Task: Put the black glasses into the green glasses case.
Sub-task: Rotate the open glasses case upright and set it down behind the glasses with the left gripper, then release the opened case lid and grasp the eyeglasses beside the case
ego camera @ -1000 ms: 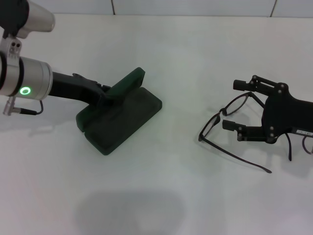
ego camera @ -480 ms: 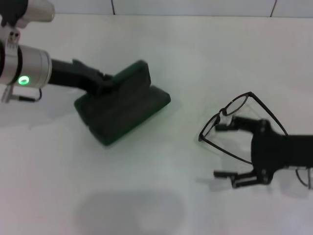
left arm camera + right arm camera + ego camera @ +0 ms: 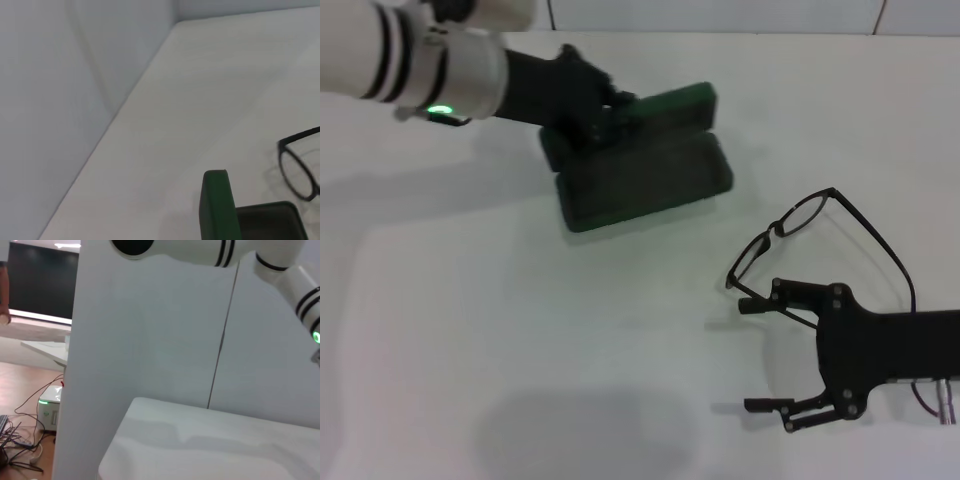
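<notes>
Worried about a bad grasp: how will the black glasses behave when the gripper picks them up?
The black glasses probably weigh little, with a thin frame. Their slim unfolded temples may flex or swing. The right gripper, open beside them, could easily nudge them across the table.

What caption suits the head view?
Left end effector grips the open green glasses case; right end effector hovers open beside the black glasses.
</notes>
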